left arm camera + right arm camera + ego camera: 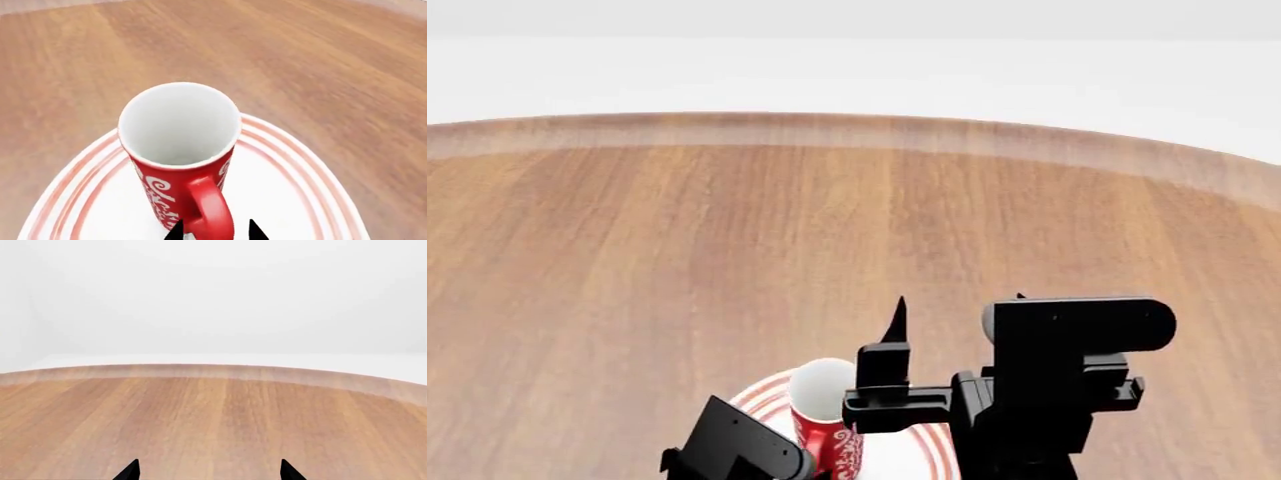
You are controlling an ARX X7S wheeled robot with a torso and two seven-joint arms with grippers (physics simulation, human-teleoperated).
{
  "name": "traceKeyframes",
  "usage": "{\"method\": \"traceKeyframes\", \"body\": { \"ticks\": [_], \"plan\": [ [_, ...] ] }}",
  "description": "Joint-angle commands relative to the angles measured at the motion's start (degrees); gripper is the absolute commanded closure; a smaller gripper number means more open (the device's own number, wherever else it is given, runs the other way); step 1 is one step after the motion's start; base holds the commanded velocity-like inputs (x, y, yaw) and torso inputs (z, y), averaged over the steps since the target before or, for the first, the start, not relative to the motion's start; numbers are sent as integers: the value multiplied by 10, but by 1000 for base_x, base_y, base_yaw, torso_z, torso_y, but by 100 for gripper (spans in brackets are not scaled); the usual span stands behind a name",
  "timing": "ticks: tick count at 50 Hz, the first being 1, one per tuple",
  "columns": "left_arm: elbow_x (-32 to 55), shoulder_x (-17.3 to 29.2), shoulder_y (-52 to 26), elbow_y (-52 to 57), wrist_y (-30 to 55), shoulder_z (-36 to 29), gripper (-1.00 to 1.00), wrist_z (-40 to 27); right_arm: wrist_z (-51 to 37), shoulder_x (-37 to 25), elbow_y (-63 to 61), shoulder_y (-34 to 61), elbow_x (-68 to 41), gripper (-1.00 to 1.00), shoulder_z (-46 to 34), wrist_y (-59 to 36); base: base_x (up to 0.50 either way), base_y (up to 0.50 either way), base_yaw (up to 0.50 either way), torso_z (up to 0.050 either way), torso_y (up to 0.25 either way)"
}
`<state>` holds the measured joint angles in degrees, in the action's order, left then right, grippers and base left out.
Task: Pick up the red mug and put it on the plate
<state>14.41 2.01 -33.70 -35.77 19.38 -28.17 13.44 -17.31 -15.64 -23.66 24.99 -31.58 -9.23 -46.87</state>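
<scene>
We see a big wooden table (827,230) with lots of bare wood ahead of us and to both sides, and its far edge curves across the top of the head view. Close to us, near the bottom of that view, sits the plate (928,445) with red rings, and our arms hide part of it. The red mug (180,150) stands on the plate, straight up, with its long side going up and down and its white open mouth facing the ceiling. In the left wrist view the mug sits a bit toward the far side of the plate, and plate rim shows to the left and right of it. Its red handle (212,207) points back at the left gripper (215,232). The two black tips sit on either side of the handle, very near it, but we cannot tell if they squeeze it. The right gripper (210,471) is spread wide with nothing between its tips, held above the bare wood and facing the far edge.
</scene>
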Motion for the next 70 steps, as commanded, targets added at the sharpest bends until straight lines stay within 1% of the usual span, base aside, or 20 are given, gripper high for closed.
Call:
{"method": "traceKeyframes", "body": {
  "ticks": [1,9,13,17,18,20,21,25,31,47,52,55,60,70],
  "plan": [
    [11,-1,-4,-16,1,-15,-100,-8,-1,-2,3,-1,-2,-100,-2,4,0,0,0,0,0],
    [22,4,-1,-1,10,-22,-100,-12,-3,-3,1,1,-5,-100,-5,2,0,0,0,0,0],
    [29,11,7,28,24,-25,-100,-18,-4,-4,0,2,-6,-100,-5,1,0,0,0,0,0],
    [46,33,29,112,64,-19,-100,-33,-5,-5,2,2,-6,-100,-6,2,0,0,0,0,0],
    [57,45,40,157,89,-12,-100,-41,-5,-6,2,2,-6,-100,-6,2,0,0,0,0,0],
    [66,59,53,213,117,-9,-100,-54,-4,-6,5,2,-6,-100,-7,4,0,0,0,0,0],
    [68,67,61,246,133,-3,-100,-70,-4,-6,6,2,-5,-100,-8,4,0,0,0,0,0],
    [90,94,79,336,182,16,-100,-94,-5,-5,7,2,-5,-100,-10,6,0,0,0,0,0],
    [124,122,86,411,207,69,-100,-116,-7,-5,8,3,-6,-100,-13,5,0,0,0,0,0],
    [158,134,84,452,179,151,-100,-143,-5,-5,25,6,-2,-100,-21,18,0,0,0,0,0],
    [134,126,84,441,143,167,-100,-173,-6,-6,24,6,-2,-100,-23,20,0,0,0,0,0],
    [101,120,82,430,109,179,-100,-209,-7,-6,24,5,-2,-100,-24,20,0,0,0,0,0],
    [90,120,81,423,94,180,-100,-218,-8,-7,24,7,-4,-100,-24,19,0,0,0,0,0],
    [76,121,88,457,85,180,-100,-242,-11,-9,20,6,-6,-100,-25,20,0,0,0,0,0]
  ]
}}
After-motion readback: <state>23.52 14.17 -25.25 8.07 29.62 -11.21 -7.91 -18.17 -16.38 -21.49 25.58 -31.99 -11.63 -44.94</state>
